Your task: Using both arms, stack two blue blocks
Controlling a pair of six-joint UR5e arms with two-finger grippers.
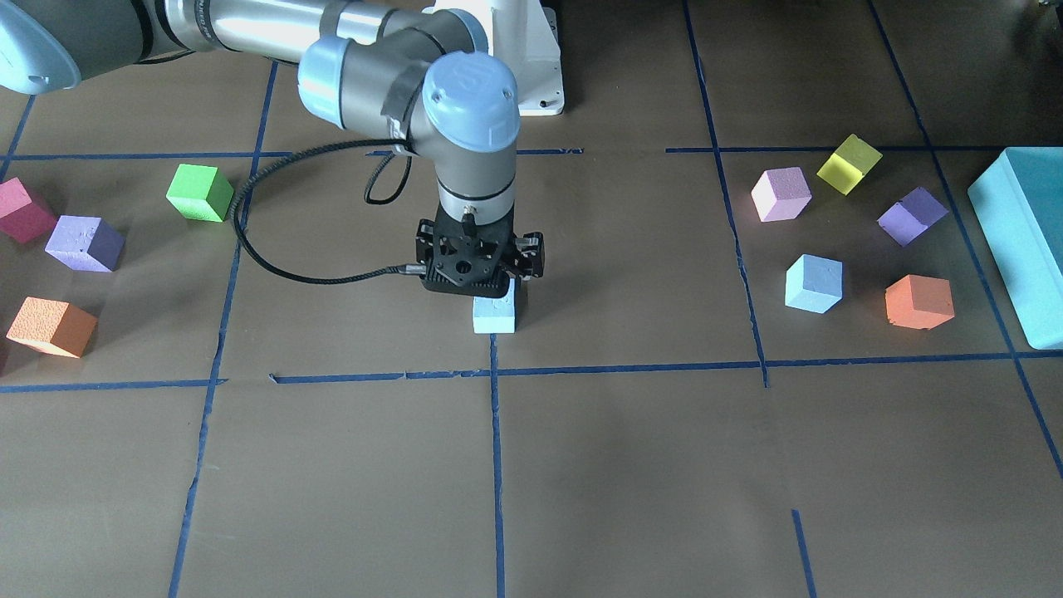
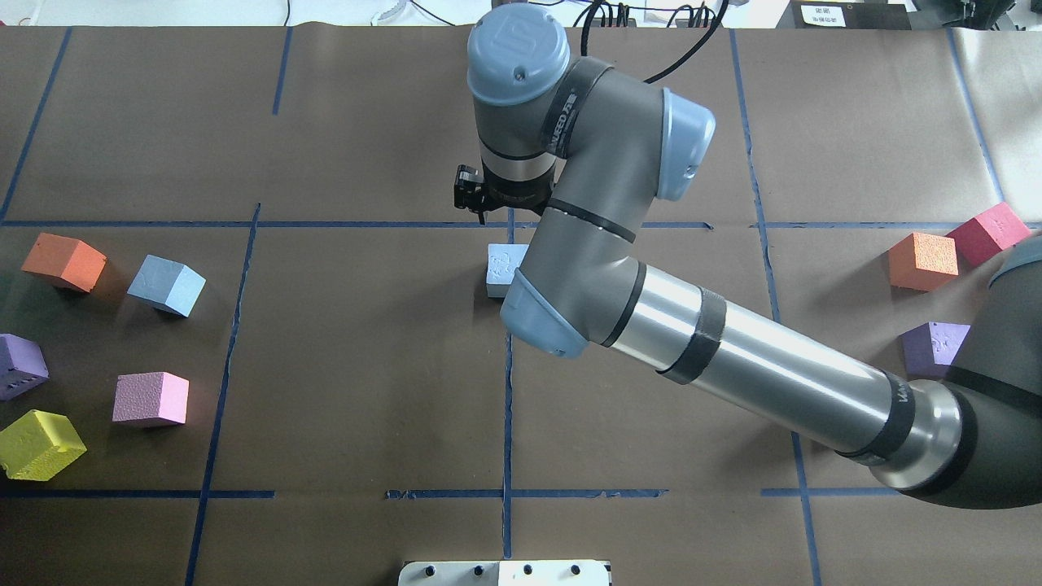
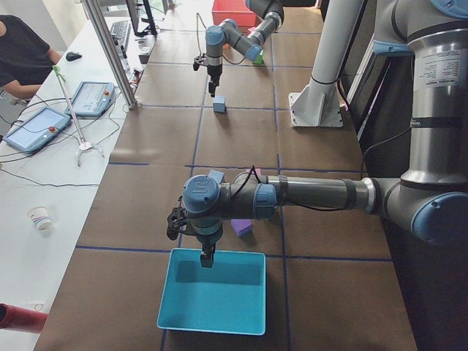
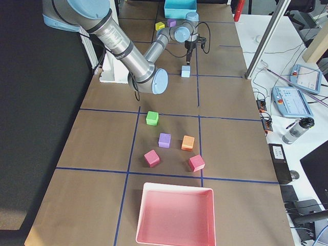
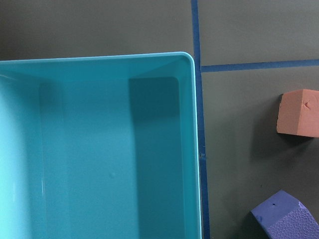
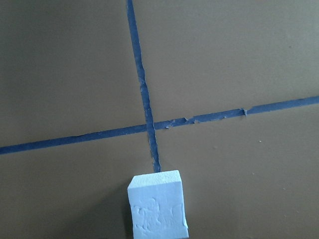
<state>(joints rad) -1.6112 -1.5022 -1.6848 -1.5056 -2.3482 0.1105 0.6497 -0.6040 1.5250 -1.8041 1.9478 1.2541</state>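
One pale blue block (image 1: 496, 314) sits on the brown table at the centre tape cross; it also shows in the overhead view (image 2: 505, 269) and at the bottom of the right wrist view (image 6: 157, 204). My right gripper (image 1: 498, 291) hangs just above it, apart from it, and looks open and empty. The second blue block (image 1: 814, 283) lies on my left side among other cubes (image 2: 166, 284). My left gripper (image 3: 208, 259) hovers over the teal tray (image 3: 212, 322). It shows in the exterior left view only, so I cannot tell whether it is open or shut.
Pink (image 1: 781, 193), yellow (image 1: 849, 164), purple (image 1: 912, 216) and orange (image 1: 918, 301) cubes lie around the second blue block, next to the teal tray (image 1: 1026, 241). Green (image 1: 199, 193), purple (image 1: 85, 243) and orange (image 1: 51, 327) cubes lie on my right. A pink tray (image 4: 174, 215) stands at the right end.
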